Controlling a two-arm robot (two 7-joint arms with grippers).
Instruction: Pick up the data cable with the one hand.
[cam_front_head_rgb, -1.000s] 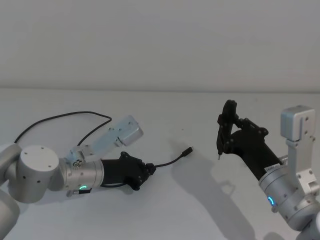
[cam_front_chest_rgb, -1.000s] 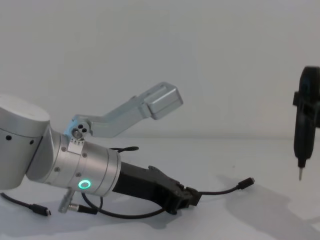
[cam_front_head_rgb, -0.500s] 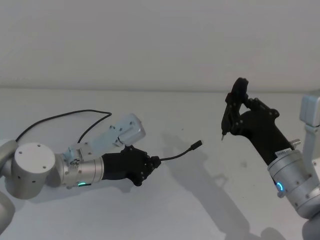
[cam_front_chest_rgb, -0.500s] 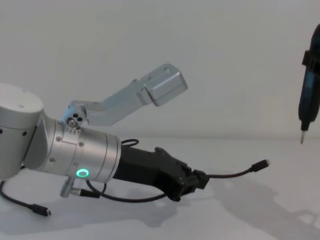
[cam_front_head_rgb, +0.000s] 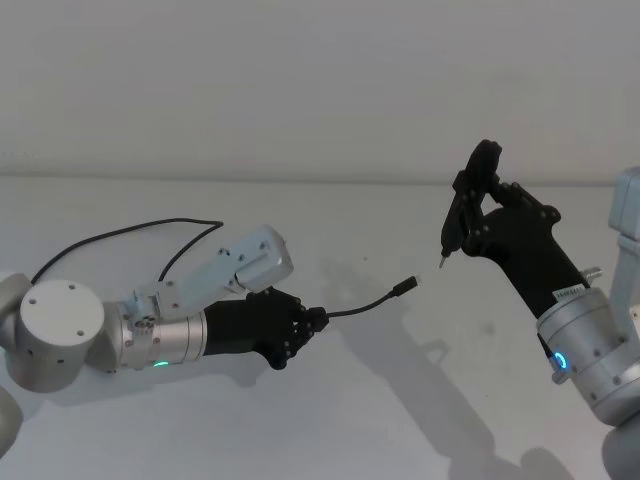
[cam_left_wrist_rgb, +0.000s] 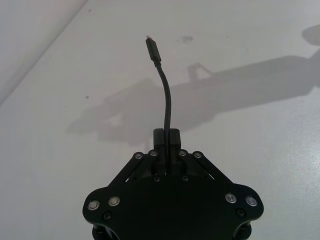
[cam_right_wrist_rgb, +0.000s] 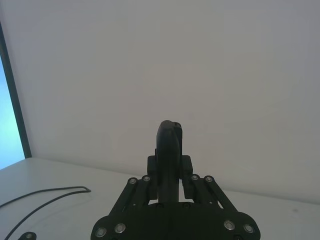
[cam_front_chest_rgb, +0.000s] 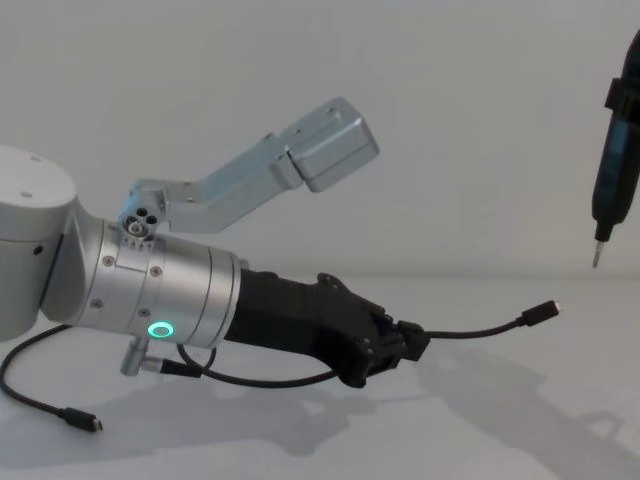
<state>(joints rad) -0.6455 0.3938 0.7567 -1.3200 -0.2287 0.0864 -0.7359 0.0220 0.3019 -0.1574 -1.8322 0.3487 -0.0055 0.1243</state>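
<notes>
The data cable (cam_front_head_rgb: 372, 302) is a thin black cord. Its short free end sticks out past my left gripper (cam_front_head_rgb: 312, 322) and ends in a small plug (cam_front_head_rgb: 405, 288) held above the table. My left gripper, black on a silver wrist with a green ring light, is shut on the cord, as the left wrist view shows with the cable (cam_left_wrist_rgb: 168, 97) rising from between the closed fingers (cam_left_wrist_rgb: 173, 139). In the chest view the left gripper (cam_front_chest_rgb: 414, 340) holds the cable (cam_front_chest_rgb: 480, 331) clear of the table. My right gripper (cam_front_head_rgb: 478, 218) is raised at the right, shut on a slim black tool (cam_front_head_rgb: 462, 212).
The rest of the cord loops over the table at the back left (cam_front_head_rgb: 120, 234), and its other plug (cam_front_chest_rgb: 80, 421) lies near the front left. The tool's pin tip (cam_front_chest_rgb: 597, 258) hangs to the right of the cable's plug. The white table (cam_front_head_rgb: 380, 410) lies bare between the arms.
My left gripper has lifted and moved right with the cable, and the plug has risen off the table. The right arm has raised the tool slightly.
</notes>
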